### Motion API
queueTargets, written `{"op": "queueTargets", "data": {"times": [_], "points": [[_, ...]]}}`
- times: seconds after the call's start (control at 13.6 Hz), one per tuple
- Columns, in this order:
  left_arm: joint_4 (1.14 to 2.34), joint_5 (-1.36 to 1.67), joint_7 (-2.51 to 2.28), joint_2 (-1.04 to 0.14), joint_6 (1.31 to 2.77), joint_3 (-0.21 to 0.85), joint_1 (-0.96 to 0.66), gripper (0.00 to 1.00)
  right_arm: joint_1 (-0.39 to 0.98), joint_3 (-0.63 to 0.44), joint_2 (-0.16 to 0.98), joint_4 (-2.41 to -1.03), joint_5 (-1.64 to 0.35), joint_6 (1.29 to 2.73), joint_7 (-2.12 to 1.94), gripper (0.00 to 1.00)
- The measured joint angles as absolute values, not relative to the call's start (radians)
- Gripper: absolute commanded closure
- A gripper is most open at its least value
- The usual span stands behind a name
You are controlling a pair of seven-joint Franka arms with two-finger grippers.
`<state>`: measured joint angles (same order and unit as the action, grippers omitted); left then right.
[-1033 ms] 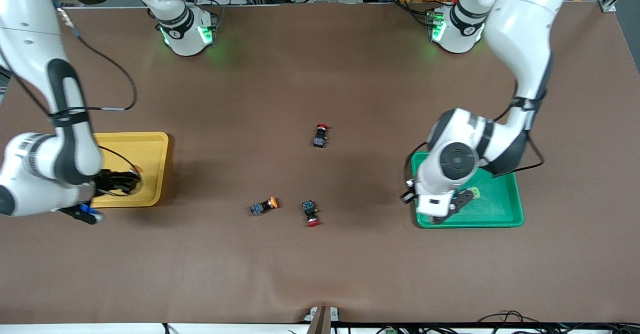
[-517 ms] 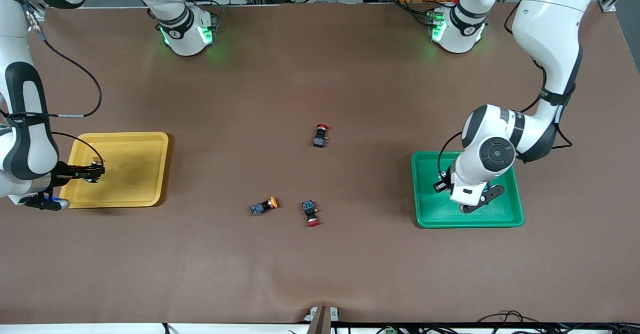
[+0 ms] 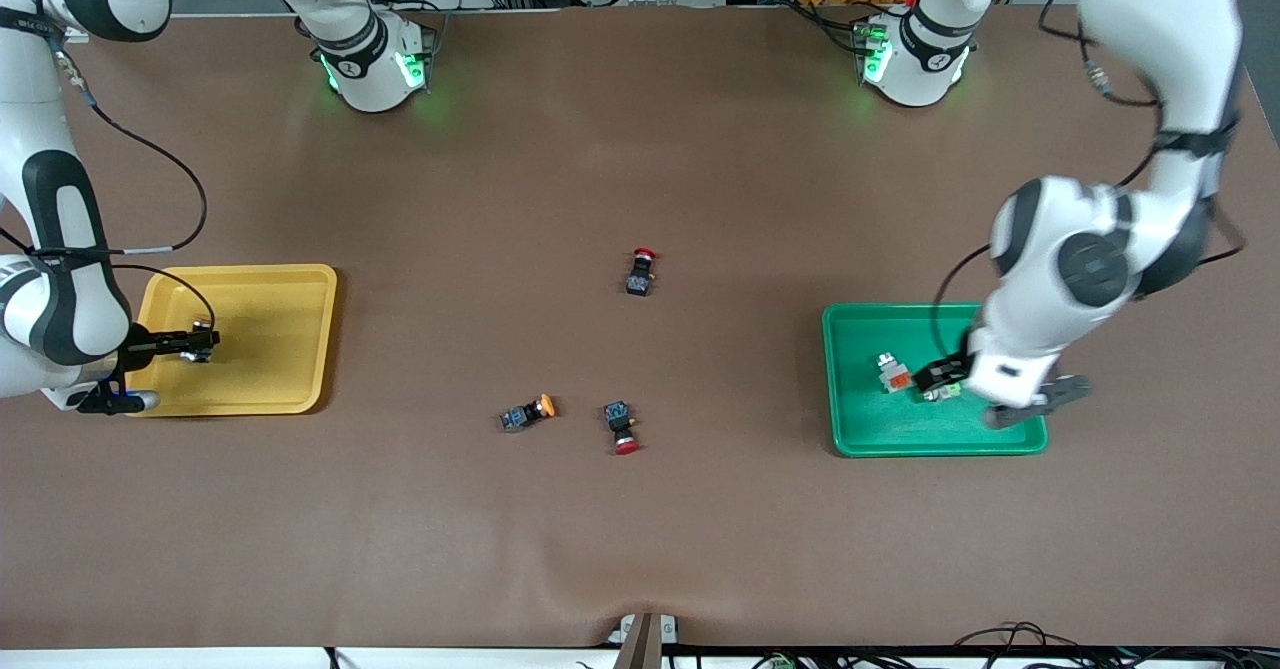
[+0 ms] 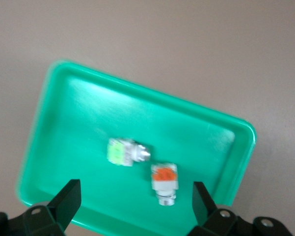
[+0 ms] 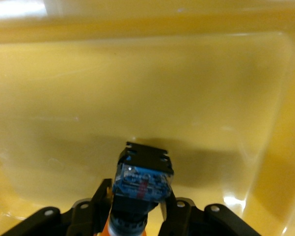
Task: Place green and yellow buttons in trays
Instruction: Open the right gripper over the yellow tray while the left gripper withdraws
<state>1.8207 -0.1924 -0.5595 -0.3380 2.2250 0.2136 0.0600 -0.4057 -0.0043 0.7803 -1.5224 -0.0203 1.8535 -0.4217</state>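
Note:
The green tray (image 3: 860,429) holds two pale grey buttons, one orange-capped (image 3: 893,375) and one green-capped (image 3: 946,390). Both show in the left wrist view, orange cap (image 4: 164,178) and green cap (image 4: 121,151), lying in the tray (image 4: 68,118). My left gripper (image 3: 1032,404) is open and empty, raised over that tray's corner; it shows in its own view (image 4: 135,206). My right gripper (image 3: 192,343) is over the yellow tray (image 3: 290,294), shut on a blue-black button (image 5: 141,181) with an orange cap, close above the tray floor (image 5: 147,88). Another orange-yellow button (image 3: 528,413) lies mid-table.
Two red-capped black switches lie on the brown mat, one (image 3: 641,272) near the table's middle, one (image 3: 621,427) beside the loose orange-yellow button. Both arm bases stand along the table's back edge.
My left arm has risen and swung toward its own end of the table, uncovering both grey buttons in the green tray. My right gripper has shifted over the yellow tray, still holding its button.

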Motion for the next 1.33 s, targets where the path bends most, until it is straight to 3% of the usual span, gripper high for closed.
{"op": "queueTargets", "data": {"times": [0.15,0.37,0.59,0.89,1.11,1.33], "points": [[1.755,-0.192,-0.502,-0.291,2.109,0.213,0.098,0.0,-0.406,-0.001,0.782,-1.523,-0.02,1.853,-0.422,0.0],[1.557,-0.192,-0.485,-0.274,1.869,0.215,0.103,0.0,-0.405,0.011,0.781,-1.506,-0.021,1.815,-0.398,0.0],[1.422,-0.192,-0.436,-0.251,1.768,0.215,0.102,0.0,-0.393,0.026,0.777,-1.48,-0.022,1.758,-0.285,0.0],[1.404,-0.075,-0.381,-0.161,1.678,0.214,0.138,0.0,-0.327,0.068,0.758,-1.402,-0.022,1.608,-0.072,0.0],[1.407,0.046,-0.193,-0.137,1.662,0.193,0.219,0.0,-0.304,0.123,0.744,-1.38,-0.044,1.578,0.068,0.0],[1.438,0.057,-0.15,-0.121,1.639,0.046,0.092,0.0,-0.281,0.195,0.725,-1.377,-0.059,1.576,0.234,0.0]]}}
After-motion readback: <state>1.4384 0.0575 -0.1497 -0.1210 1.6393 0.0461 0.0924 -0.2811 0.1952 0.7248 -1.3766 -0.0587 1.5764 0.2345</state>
